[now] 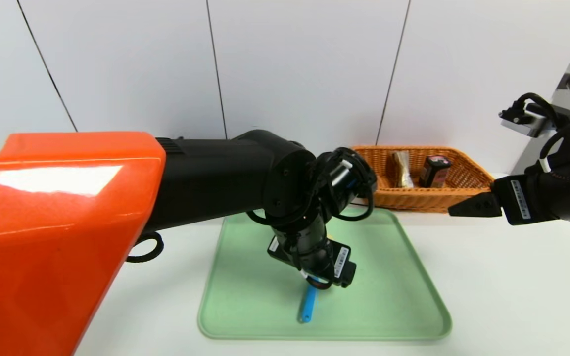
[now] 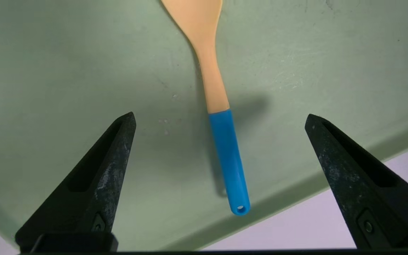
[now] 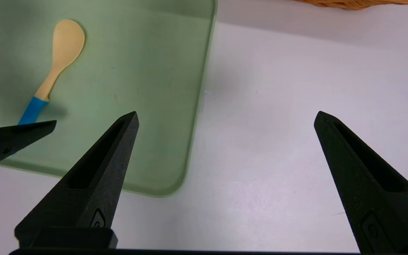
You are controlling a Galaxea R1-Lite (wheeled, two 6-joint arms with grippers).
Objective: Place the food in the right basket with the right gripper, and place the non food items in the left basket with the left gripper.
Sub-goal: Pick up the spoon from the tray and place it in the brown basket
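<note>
Spoon (image 2: 221, 106), the last item on the green tray (image 2: 66, 71), lies flat between the left tool's (image 2: 220, 118) wide-open, empty jaws; best lowered squarely astride the blue handle before closing. Right tool (image 3: 225, 117) open, empty, idle.

In the head view the left arm (image 1: 245, 183) covers the bowl of the spoon (image 1: 308, 305), leaving only its blue handle showing on the green tray (image 1: 389, 277), and blocks much of the view left of the tray. The orange-tan basket (image 1: 423, 198) wall hides the lower parts of the snack packet (image 1: 403, 169) and the small dark box (image 1: 434, 171); its label is too small to read.
</note>
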